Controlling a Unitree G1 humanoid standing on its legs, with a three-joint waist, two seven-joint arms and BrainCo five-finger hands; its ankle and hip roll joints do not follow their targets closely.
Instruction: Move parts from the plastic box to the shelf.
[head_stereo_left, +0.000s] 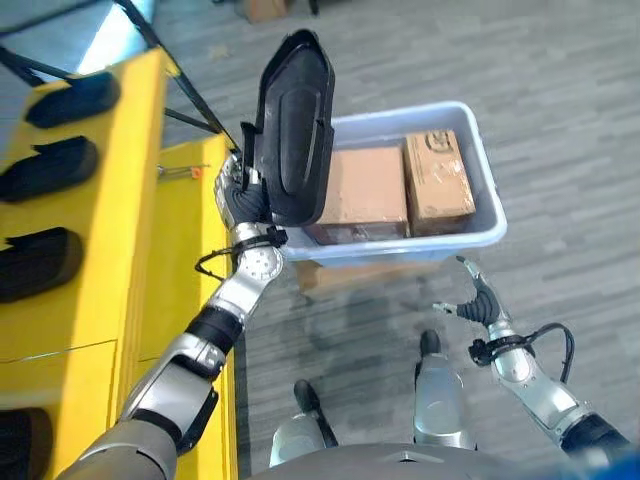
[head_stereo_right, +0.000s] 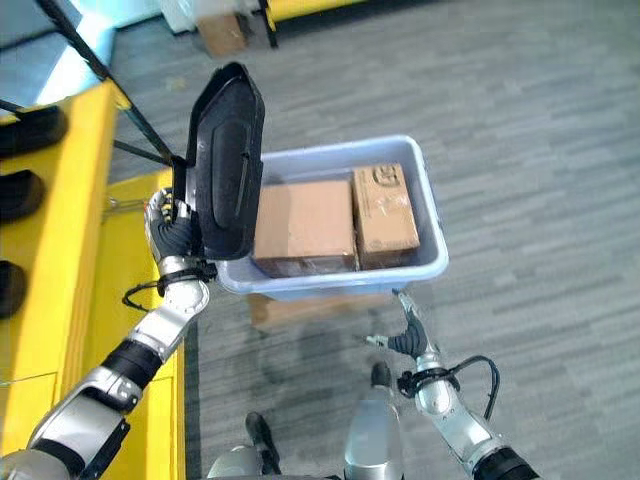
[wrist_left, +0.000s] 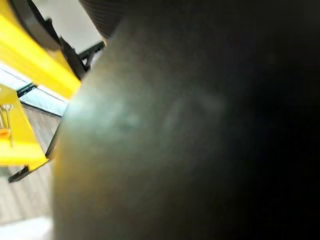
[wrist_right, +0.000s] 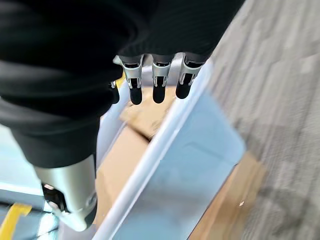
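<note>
Parts transfer under way: seen from the left eye, the robot's left hand (head_stereo_left: 240, 190) grips the lower end of a long black moulded plastic part (head_stereo_left: 290, 130), fingers curled round it, holding it upright just beside the near-left corner of the pale blue translucent plastic box (head_stereo_left: 490, 215) and next to the yellow shelf (head_stereo_left: 120, 200), where similar black parts (head_stereo_left: 48, 166) already lie in a row. Two brown cardboard cartons (head_stereo_left: 400, 190) sit inside the box. From the right eye, the right hand (head_stereo_right: 405, 335) hangs empty with fingers spread, just in front of the box's near wall. The left wrist camera looks out past the dark surface of the held part (wrist_left: 200, 130), with the shelf's yellow frame (wrist_left: 35, 65) off to one side. The right wrist camera has that hand's fingers (wrist_right: 157, 82) straight and relaxed above the box rim (wrist_right: 165, 135), holding nothing. The part looks rigid, hollow and probably light, with a smooth shell that could slip; its length makes it top-heavy in an end grip, so a hold nearer the middle would likely steady it.
</note>
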